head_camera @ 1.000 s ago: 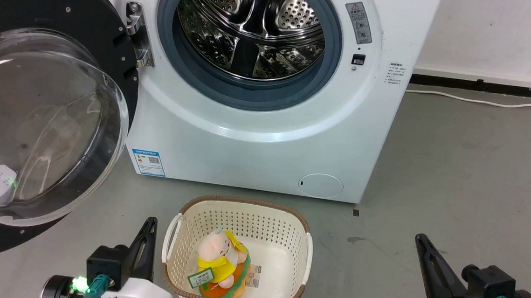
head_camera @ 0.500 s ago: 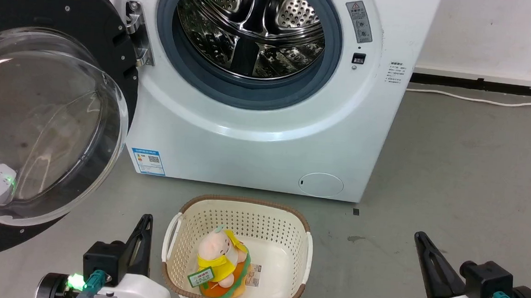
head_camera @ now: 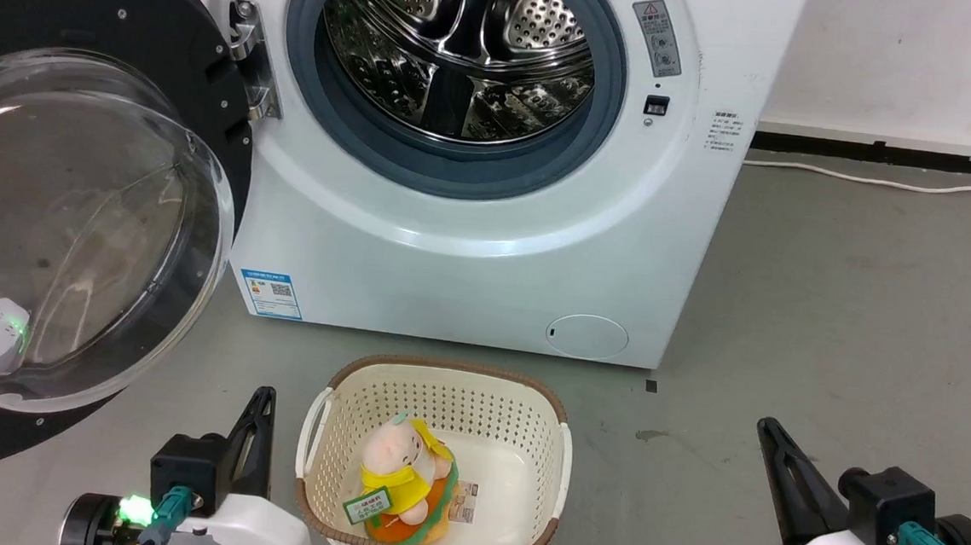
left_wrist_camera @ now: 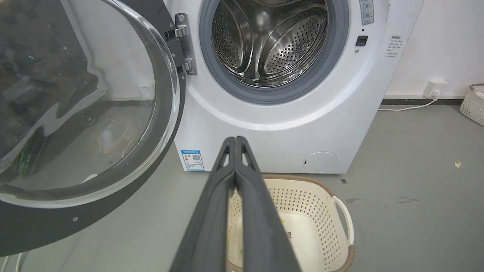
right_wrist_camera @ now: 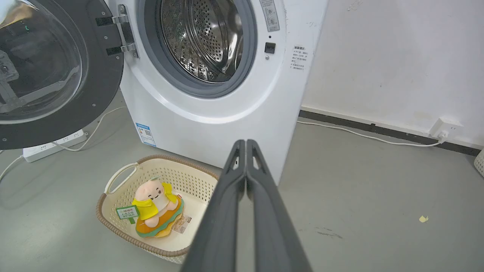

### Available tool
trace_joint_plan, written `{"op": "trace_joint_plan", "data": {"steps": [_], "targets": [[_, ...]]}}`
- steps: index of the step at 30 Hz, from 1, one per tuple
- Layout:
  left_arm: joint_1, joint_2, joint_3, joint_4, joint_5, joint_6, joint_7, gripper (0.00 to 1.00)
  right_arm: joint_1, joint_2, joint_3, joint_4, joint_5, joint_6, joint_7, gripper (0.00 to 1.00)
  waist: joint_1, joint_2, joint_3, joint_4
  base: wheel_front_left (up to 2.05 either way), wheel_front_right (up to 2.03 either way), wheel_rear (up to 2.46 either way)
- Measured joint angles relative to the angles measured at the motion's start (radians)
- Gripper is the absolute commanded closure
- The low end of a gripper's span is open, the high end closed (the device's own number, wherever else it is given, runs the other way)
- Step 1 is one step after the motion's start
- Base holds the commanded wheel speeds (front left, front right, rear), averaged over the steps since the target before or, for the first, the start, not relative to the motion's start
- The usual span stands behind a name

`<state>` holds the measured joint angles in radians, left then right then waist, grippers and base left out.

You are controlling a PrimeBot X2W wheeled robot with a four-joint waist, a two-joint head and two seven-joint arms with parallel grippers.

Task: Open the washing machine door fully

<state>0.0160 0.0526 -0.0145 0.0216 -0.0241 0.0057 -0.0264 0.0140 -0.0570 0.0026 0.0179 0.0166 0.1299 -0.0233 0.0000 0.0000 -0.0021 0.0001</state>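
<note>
The white washing machine [head_camera: 486,264] [left_wrist_camera: 287,124] [right_wrist_camera: 211,124] stands ahead with its steel drum [head_camera: 458,48] exposed. Its black round door [head_camera: 8,8] [left_wrist_camera: 94,211] [right_wrist_camera: 102,94] with the clear glass bowl [head_camera: 70,226] is swung wide open to the left, hanging on the hinge [head_camera: 248,55]. My left gripper [head_camera: 265,396] [left_wrist_camera: 235,140] is shut and empty, low at the lower left, well short of the door. My right gripper [head_camera: 768,427] [right_wrist_camera: 245,142] is shut and empty at the lower right, far from the machine.
A cream basket [head_camera: 526,421] [right_wrist_camera: 117,177] holding a plush toy [head_camera: 399,472] [right_wrist_camera: 153,204] sits on the grey floor in front of the machine, between my grippers. A white power strip [right_wrist_camera: 53,145] and cable lie under the door. A wall socket [right_wrist_camera: 442,128] and cord run along the right wall.
Both grippers have drifted slightly up in the head view. The door and machine have kept their places.
</note>
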Motion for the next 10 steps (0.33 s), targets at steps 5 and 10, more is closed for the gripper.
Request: {"op": "trace_joint_plan", "data": {"steps": [5,10], "targets": [[0.0,-0.001,0.003,-0.007,0.007,0.0,0.01,1.0,0.0,0.0,0.0,-0.004,-0.002,0.0,0.006,1.0,0.0,0.0,0.001,0.0,0.0,0.0,0.0],[-0.001,-0.002,0.008,-0.015,0.015,0.0,0.022,1.0,0.0,0.0,0.0,-0.01,-0.009,0.0,0.019,1.0,0.0,0.0,0.002,0.0,0.0,0.0,0.0]]}}
